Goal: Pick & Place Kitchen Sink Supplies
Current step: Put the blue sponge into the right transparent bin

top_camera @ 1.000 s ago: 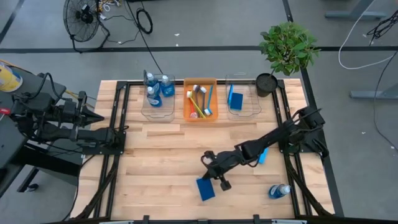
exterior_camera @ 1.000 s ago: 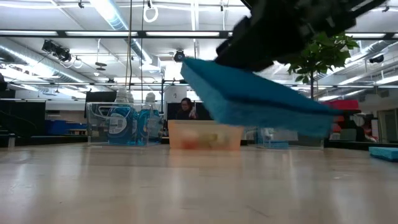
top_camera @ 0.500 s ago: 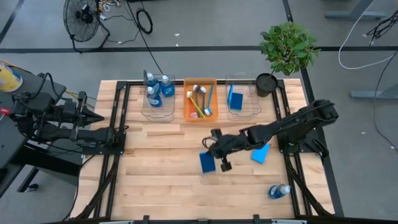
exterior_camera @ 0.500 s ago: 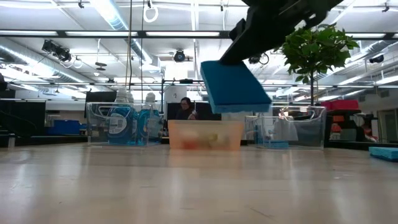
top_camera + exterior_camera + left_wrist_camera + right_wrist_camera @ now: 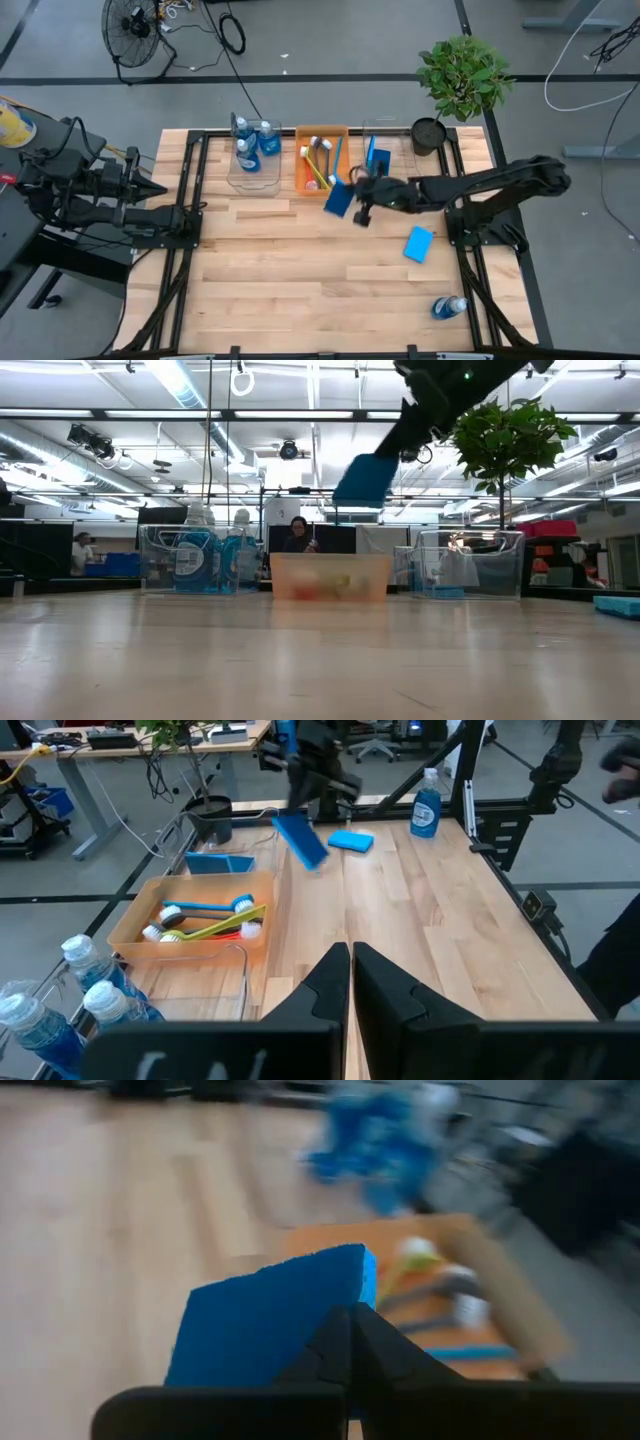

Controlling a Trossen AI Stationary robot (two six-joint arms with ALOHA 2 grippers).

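While clamped between the closed jaws of the right gripper [image 5: 357,200], flat blue rectangular sponge [image 5: 338,198] held clear of the pale wooden tabletop [image 5: 300,280], just in front of the orange rectangular bin [image 5: 322,180] of long-handled brushes [image 5: 320,165]. Long axis running out beyond the jaws, free end aimed at the orange bin, broad face tilted and hanging slanted in the low view. Second flat blue sponge [image 5: 419,243] lying flat in front of the jaws and to their right; small clear bottle with blue contents [image 5: 449,306] standing upright farther to the front still. Third blue sponge [image 5: 376,157] standing on edge inside the clear bin [image 5: 405,178] just beside the jaws. Left gripper [image 5: 350,955] parked far off at the tabletop's edge, jaws closed, holding nothing.
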